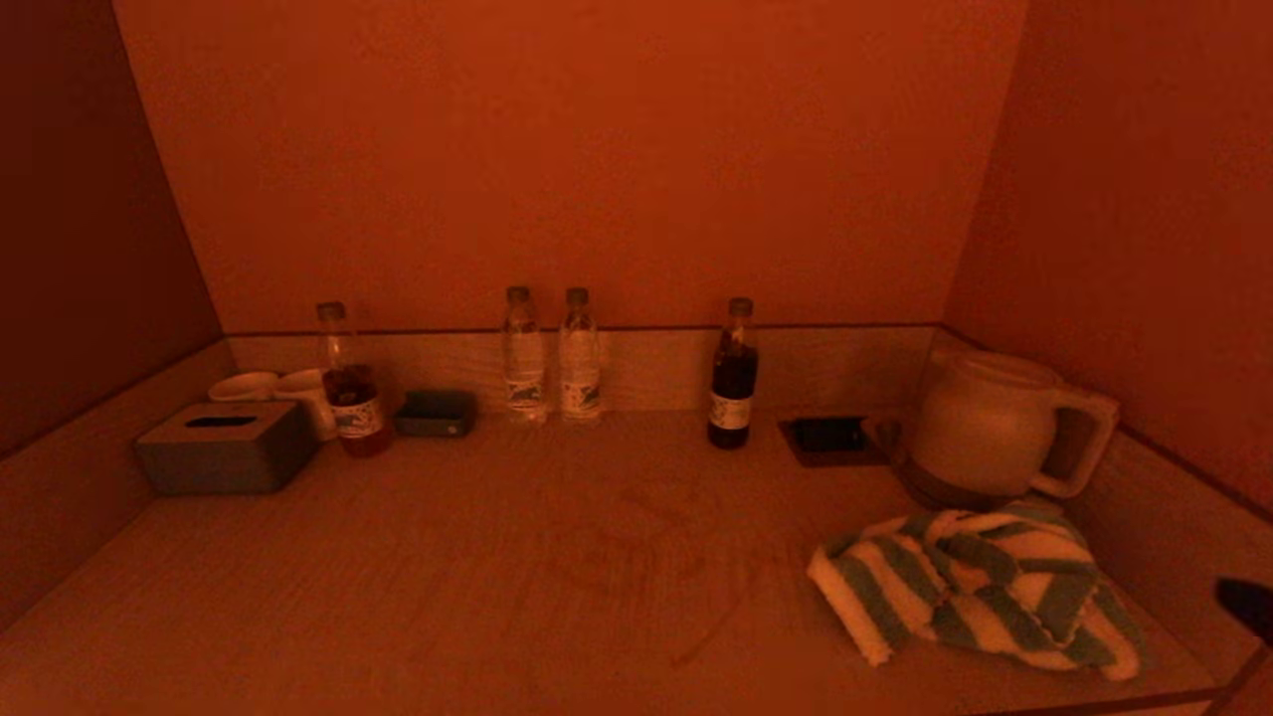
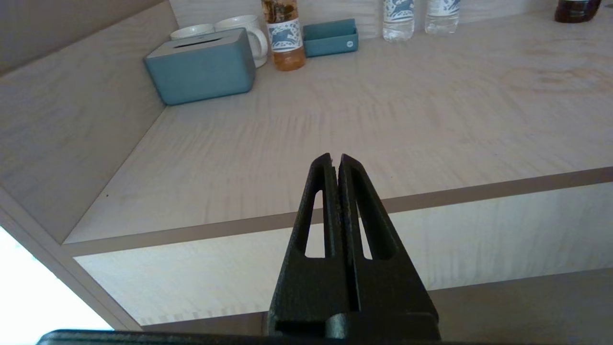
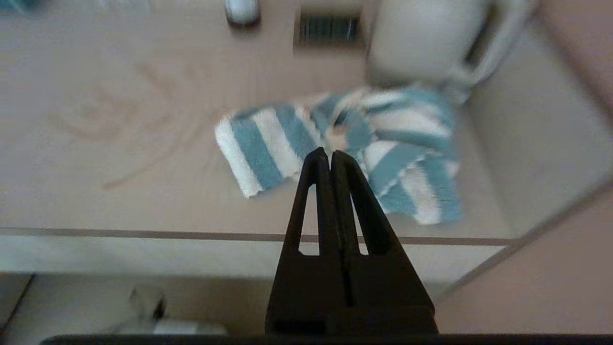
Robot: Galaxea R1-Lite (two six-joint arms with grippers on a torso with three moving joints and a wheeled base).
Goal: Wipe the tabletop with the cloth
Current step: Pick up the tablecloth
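A crumpled cloth with blue and white stripes (image 1: pixel 980 587) lies on the wooden tabletop (image 1: pixel 497 577) at the front right, just in front of the kettle. It also shows in the right wrist view (image 3: pixel 268 148). A faint brownish smear (image 1: pixel 636 547) marks the middle of the tabletop. My right gripper (image 3: pixel 330 154) is shut and empty, held in front of the table edge, short of the cloth; only its dark tip (image 1: pixel 1248 604) shows at the head view's right edge. My left gripper (image 2: pixel 335 157) is shut and empty, parked before the table's front left edge.
Along the back wall stand a tissue box (image 1: pixel 227 447), two mugs (image 1: pixel 278 390), a tea bottle (image 1: pixel 350 383), a small box (image 1: pixel 436 413), two water bottles (image 1: pixel 550 353), a dark bottle (image 1: pixel 734 376), a dark tray (image 1: pixel 830 438) and a white kettle (image 1: pixel 995 428). Side walls close in both ends.
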